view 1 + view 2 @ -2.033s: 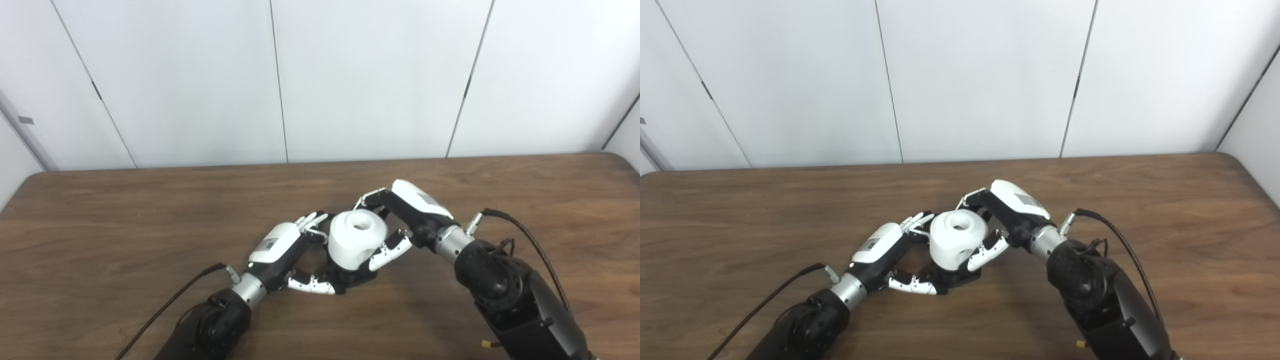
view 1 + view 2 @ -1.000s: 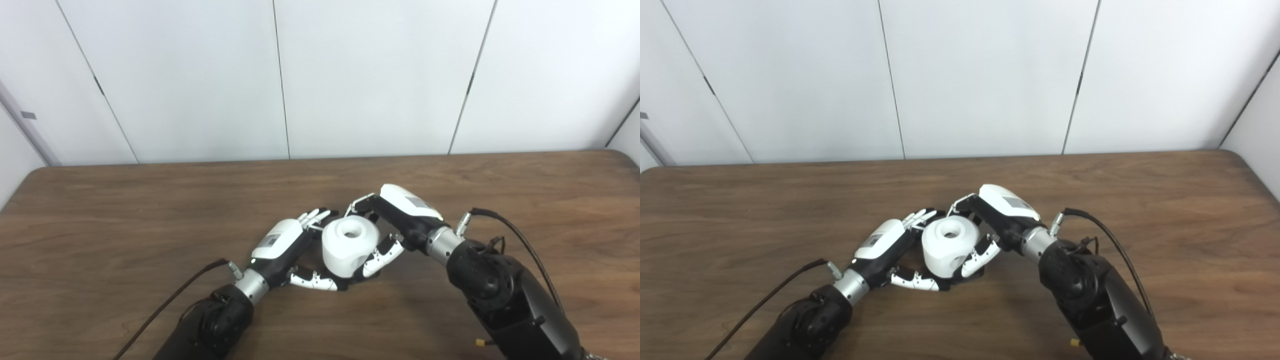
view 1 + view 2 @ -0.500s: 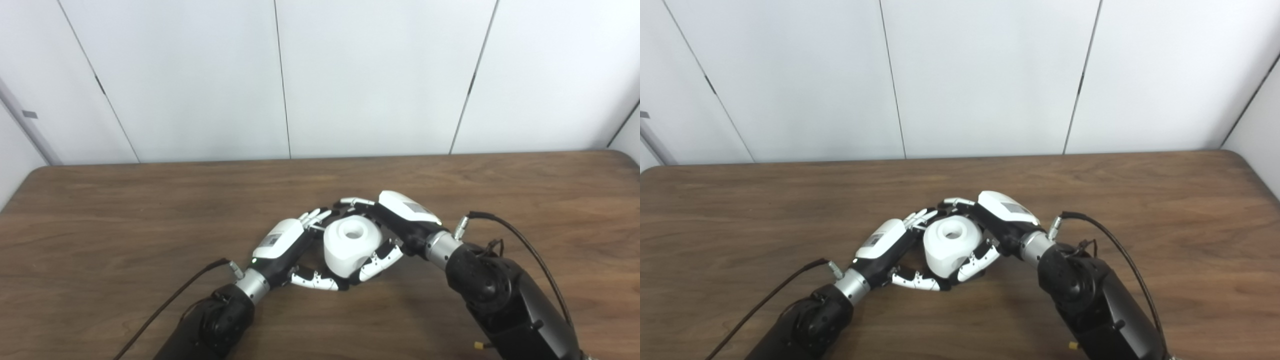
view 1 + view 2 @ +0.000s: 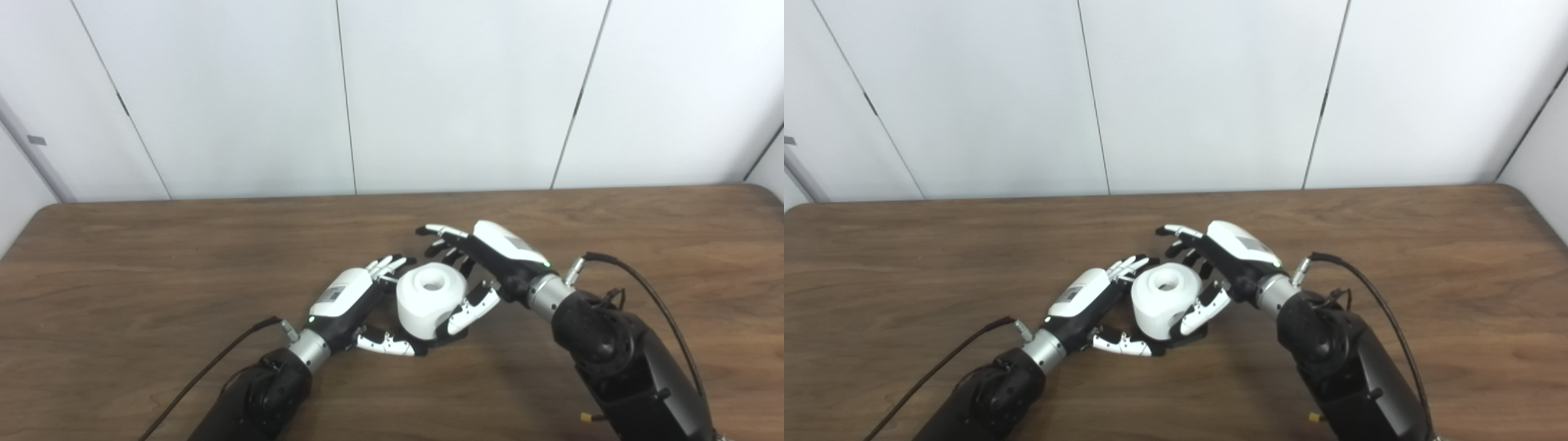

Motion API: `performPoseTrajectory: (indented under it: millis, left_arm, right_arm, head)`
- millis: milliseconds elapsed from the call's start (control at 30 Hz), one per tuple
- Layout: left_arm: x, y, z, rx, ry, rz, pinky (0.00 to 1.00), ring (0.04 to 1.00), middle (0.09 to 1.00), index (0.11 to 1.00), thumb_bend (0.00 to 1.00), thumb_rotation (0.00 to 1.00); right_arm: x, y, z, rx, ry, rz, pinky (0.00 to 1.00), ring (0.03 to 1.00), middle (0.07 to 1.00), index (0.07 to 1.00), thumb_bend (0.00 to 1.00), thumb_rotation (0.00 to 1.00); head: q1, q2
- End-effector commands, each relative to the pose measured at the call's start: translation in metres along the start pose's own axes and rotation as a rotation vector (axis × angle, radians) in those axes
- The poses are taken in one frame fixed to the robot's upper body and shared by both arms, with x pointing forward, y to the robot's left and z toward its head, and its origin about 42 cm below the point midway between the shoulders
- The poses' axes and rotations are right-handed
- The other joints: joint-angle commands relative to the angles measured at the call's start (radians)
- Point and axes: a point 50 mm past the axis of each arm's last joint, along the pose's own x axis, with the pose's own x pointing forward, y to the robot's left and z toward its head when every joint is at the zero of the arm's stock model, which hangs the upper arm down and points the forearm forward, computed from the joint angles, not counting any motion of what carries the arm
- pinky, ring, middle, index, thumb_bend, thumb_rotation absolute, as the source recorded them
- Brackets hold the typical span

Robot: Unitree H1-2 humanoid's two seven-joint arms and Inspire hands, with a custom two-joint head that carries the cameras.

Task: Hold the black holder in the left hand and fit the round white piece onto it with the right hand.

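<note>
**White piece seated, right hand spread around it: the release is the risk**

The round white piece (image 4: 432, 299) sits on the black holder (image 4: 429, 344), near the middle of the table (image 4: 153, 257) and somewhat toward its front edge; only a dark sliver of the holder shows beneath it, so whether the fit is full cannot be told. If the seating is shallow, the piece could tip or lift off as the right hand draws away, since its thumb lies just against the piece's front right side and could drag it; the fingers (image 4: 438, 231) behind could also catch the rim on the way out; a loosening of the left grip would let holder and piece slide together on the smooth wood.

The right hand (image 4: 490, 260) is wide, fingers extended and fanned above and behind the piece, gripping nothing; thumb contact looks light, though true touching is hard to confirm. The left hand (image 4: 349, 303) is closed around the holder at its left side, thumb lying along the holder's front edge.
</note>
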Motion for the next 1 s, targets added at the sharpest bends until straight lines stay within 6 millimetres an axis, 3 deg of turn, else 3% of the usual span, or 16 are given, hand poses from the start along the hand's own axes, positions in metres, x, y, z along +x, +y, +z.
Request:
performPoseTrajectory:
  millis: [0, 233, 433, 533, 700, 967]
  left_arm:
    - [-0.012, -0.026, -0.007, -0.004, 0.053, -0.123, 1.0, 1.0, 0.956, 0.482, 0.52, 0.06]
    - [-0.015, -0.023, -0.01, 0.002, 0.065, -0.12, 1.0, 1.0, 0.959, 0.483, 0.52, 0.06]
    - [-0.016, -0.02, -0.012, 0.007, 0.062, -0.118, 1.0, 1.0, 0.959, 0.483, 0.52, 0.06]
    - [-0.016, -0.02, -0.013, 0.006, 0.061, -0.112, 1.0, 1.0, 0.956, 0.483, 0.52, 0.06]
    - [-0.016, -0.019, -0.012, 0.007, 0.06, -0.113, 1.0, 1.0, 0.957, 0.483, 0.52, 0.06]
    - [-0.015, -0.018, -0.014, 0.007, 0.066, -0.115, 1.0, 1.0, 0.955, 0.483, 0.52, 0.06]
  right_arm:
    - [-0.003, -0.03, 0.012, -0.039, -0.053, -0.071, 0.59, 0.732, 0.813, 0.912, 0.87, 0.2]
    - [-0.018, -0.058, -0.003, -0.157, 0.023, 0.056, 0.59, 0.798, 0.892, 0.915, 0.94, 0.18]
    - [-0.028, -0.069, -0.02, -0.121, 0.072, 0.057, 0.6, 0.792, 0.861, 0.838, 0.9, 0.05]
    - [-0.029, -0.07, -0.029, -0.057, 0.083, -0.001, 0.61, 0.777, 0.84, 0.812, 0.86, 0.02]
    - [-0.025, -0.065, -0.042, 0.035, 0.093, -0.104, 0.53, 0.696, 0.786, 0.763, 0.76, 0.0]
    - [-0.015, -0.051, -0.055, 0.185, 0.087, -0.306, 0.48, 0.612, 0.714, 0.708, 0.73, 0.0]
  head:
    - [0.0, 0.001]
    - [-0.005, 0.0]
    - [-0.008, 0.002]
    - [-0.009, 0.002]
    - [-0.01, 0.003]
    - [-0.012, -0.001]
